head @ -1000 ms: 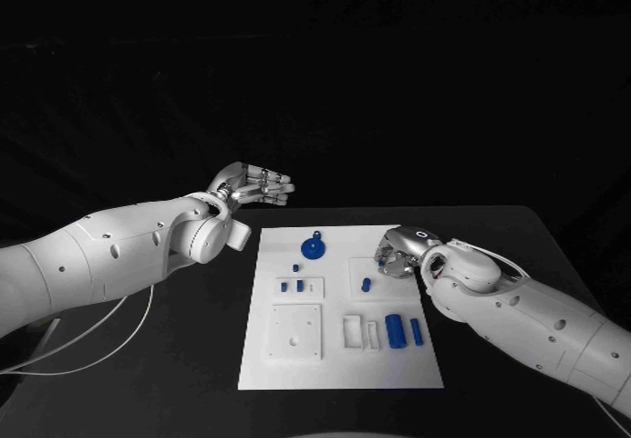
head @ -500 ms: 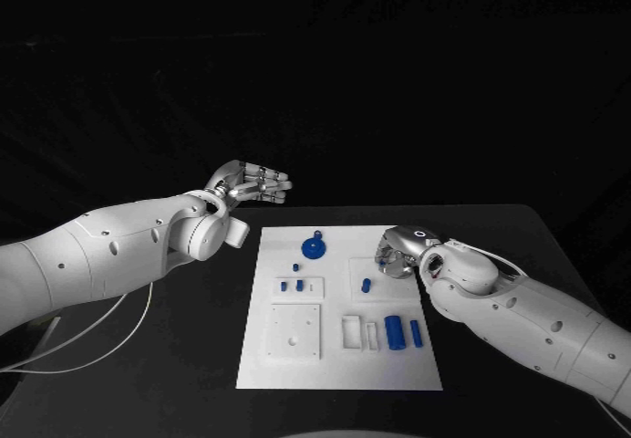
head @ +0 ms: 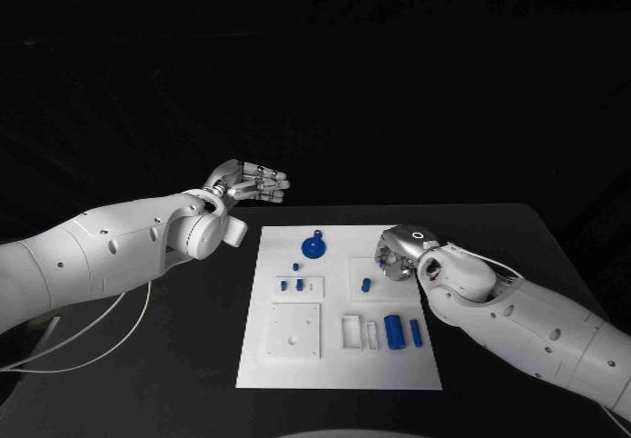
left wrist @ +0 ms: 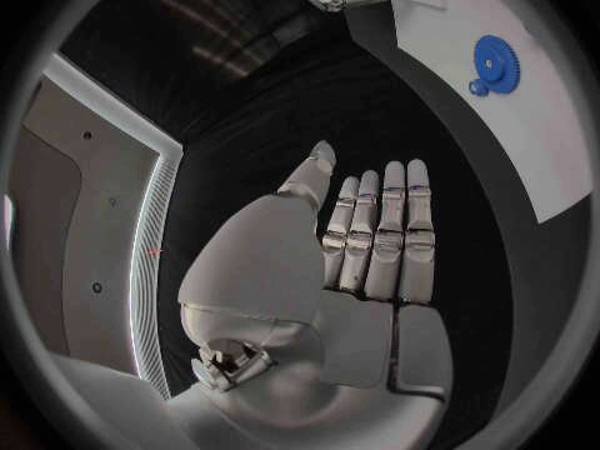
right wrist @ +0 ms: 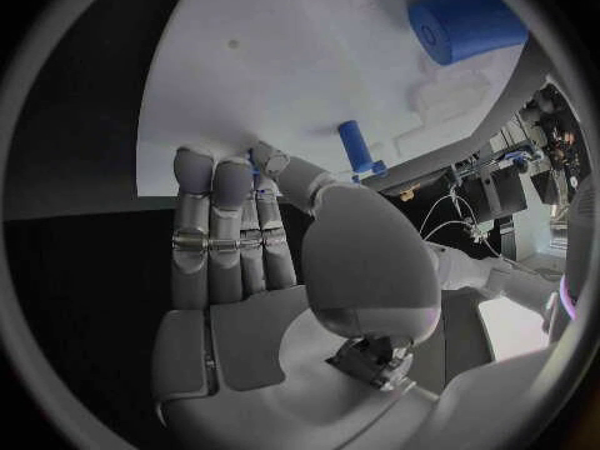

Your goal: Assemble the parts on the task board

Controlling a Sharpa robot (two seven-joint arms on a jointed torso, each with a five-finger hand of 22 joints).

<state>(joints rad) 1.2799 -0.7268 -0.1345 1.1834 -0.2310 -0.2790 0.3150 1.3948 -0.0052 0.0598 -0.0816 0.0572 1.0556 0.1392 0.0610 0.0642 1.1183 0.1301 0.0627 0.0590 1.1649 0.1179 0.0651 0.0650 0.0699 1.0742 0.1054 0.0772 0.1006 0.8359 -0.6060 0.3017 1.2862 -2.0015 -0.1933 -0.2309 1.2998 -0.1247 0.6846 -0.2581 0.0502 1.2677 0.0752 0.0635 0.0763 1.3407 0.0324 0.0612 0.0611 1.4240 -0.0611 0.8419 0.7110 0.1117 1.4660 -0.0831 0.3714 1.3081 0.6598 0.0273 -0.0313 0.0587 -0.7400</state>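
The white task board [head: 336, 365] lies mid-table. On it are a blue gear [head: 315, 247], small blue pegs [head: 300, 285], a short blue peg [head: 366, 285], a thick blue cylinder [head: 393, 328] and a thin blue pin [head: 417, 332]. My right hand [head: 395, 259] hangs fingers-down over the board's right edge. In the right wrist view its thumb and fingertips [right wrist: 225, 175] meet on a sliver of a small blue part [right wrist: 256, 167], close to the short peg [right wrist: 355, 147]. My left hand [head: 250, 185] is raised beyond the board's far left corner, fingers [left wrist: 381, 230] straight and holding nothing.
White blocks sit on the board: a square plate [head: 294, 330] near its left side and a narrow slotted holder [head: 353, 330] beside the cylinder. Black table [head: 512, 237] surrounds the board. A pale cable [head: 118, 324] trails under my left arm.
My right arm has edged slightly toward the board's centre, its hand staying over the right edge. The left hand has held still.
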